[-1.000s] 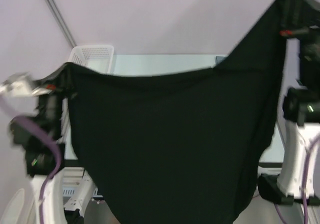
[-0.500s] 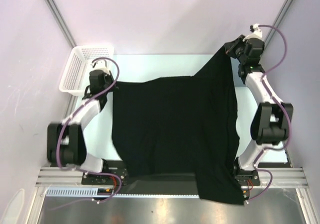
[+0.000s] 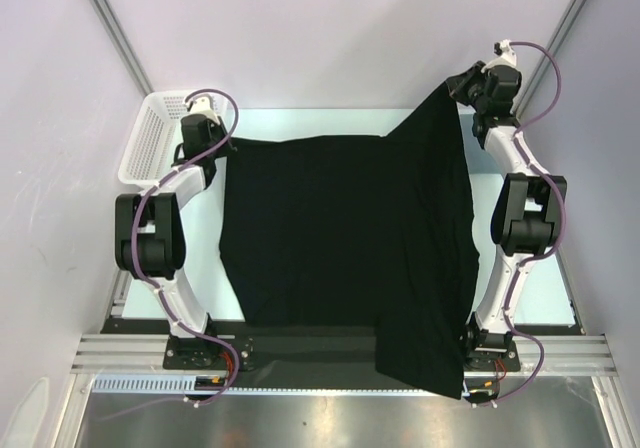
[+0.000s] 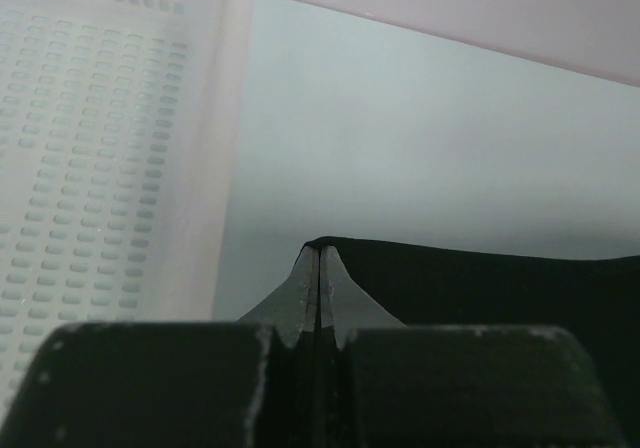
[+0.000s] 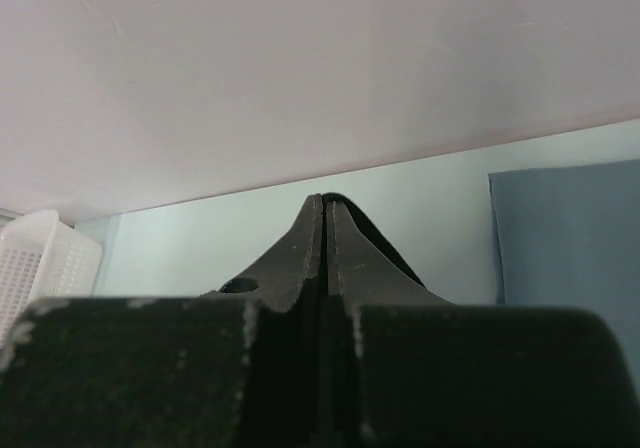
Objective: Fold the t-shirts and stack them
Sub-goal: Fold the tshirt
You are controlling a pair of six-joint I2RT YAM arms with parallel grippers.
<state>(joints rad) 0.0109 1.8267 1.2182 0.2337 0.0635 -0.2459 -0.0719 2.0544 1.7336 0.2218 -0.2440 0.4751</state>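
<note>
A large black t-shirt (image 3: 340, 228) lies spread over the table, its near right part hanging over the front rail. My left gripper (image 3: 221, 147) is shut on the shirt's far left corner, held above the table; in the left wrist view the black cloth edge (image 4: 480, 278) runs from the tips of that gripper (image 4: 319, 252). My right gripper (image 3: 456, 91) is shut on the far right corner, held a little higher, and a black fold sits at its tips (image 5: 325, 201). A slate grey-blue t-shirt (image 5: 570, 233) lies flat on the table to the right in the right wrist view.
A white mesh basket (image 3: 150, 143) stands at the far left corner, right beside my left gripper, and its wall (image 4: 100, 148) fills the left of the left wrist view. The back wall stands close behind both grippers.
The black shirt, held up high a second ago, has come down and now lies spread on the table. Both arms have reached toward the far side, still gripping its corners.
</note>
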